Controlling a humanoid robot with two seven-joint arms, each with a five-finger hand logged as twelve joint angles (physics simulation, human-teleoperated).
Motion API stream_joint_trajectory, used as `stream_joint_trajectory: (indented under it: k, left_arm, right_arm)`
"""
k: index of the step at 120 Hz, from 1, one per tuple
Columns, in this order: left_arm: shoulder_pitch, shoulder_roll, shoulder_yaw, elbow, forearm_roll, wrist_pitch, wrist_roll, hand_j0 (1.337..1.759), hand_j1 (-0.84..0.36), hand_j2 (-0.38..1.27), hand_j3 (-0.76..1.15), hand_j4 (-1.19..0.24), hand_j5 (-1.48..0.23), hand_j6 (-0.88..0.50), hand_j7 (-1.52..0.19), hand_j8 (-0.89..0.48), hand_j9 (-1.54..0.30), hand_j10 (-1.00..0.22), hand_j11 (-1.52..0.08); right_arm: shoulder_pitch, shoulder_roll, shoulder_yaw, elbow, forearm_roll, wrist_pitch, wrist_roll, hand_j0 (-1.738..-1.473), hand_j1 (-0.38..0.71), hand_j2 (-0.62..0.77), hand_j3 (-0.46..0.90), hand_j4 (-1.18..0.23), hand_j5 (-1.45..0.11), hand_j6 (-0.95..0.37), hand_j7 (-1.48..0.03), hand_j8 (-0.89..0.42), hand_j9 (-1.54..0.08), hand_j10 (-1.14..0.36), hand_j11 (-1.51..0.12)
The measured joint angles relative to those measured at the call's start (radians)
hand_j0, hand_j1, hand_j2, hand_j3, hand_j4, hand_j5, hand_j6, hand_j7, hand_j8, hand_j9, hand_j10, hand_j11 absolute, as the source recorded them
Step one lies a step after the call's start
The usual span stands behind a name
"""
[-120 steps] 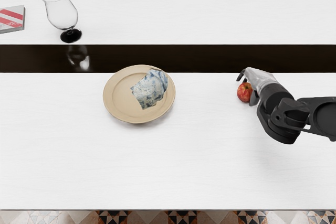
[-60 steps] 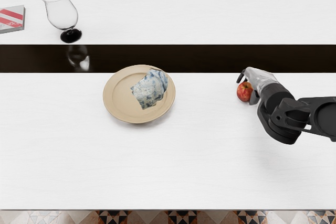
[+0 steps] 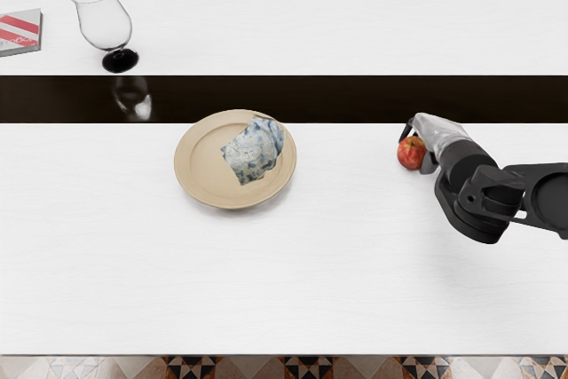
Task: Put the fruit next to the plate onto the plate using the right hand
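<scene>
- apple (image 3: 410, 153): 1
- tan plate (image 3: 200, 175): 1
- blue-white mottled chunk (image 3: 252, 152): 1
- wine glass (image 3: 102, 19): 1
- red-and-white striped book (image 3: 19, 31), cut off by the frame edge: 1
- robot hand in view: 1, the right hand (image 3: 435, 135)
- white table surfaces (image 3: 355, 264): 2

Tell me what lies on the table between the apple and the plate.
Nothing. In the head view, the stretch of table between the apple and the plate is bare white surface.

Right arm reaches in from the right edge, its robot hand (image 3: 432, 136) curled over the apple (image 3: 409, 153)
</scene>
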Motion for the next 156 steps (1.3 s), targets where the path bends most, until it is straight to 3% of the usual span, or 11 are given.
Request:
stream_joint_trajectory:
  k: [89,156]
  left_arm:
    - [0.000,0.000,0.000,0.000,0.000,0.000,0.000,1.658,0.34,0.00,0.00,-0.01,-0.01,-0.01,-0.01,-0.01,-0.01,-0.01,-0.01]
    - [0.000,0.000,0.000,0.000,0.000,0.000,0.000,1.658,0.34,0.00,0.00,-0.01,-0.01,-0.01,-0.01,-0.01,-0.01,-0.01,-0.01]
  right_arm:
    - [-0.005,-0.005,0.003,0.000,-0.001,-0.023,0.001,-1.656,0.25,0.13,0.00,-0.58,-0.79,-0.45,-0.77,-0.53,-0.77,-0.59,-0.78]
    - [-0.010,-0.017,0.017,0.013,0.001,-0.029,0.001,-1.656,0.24,0.15,0.00,-0.59,-0.79,-0.46,-0.78,-0.54,-0.78,-0.59,-0.78]
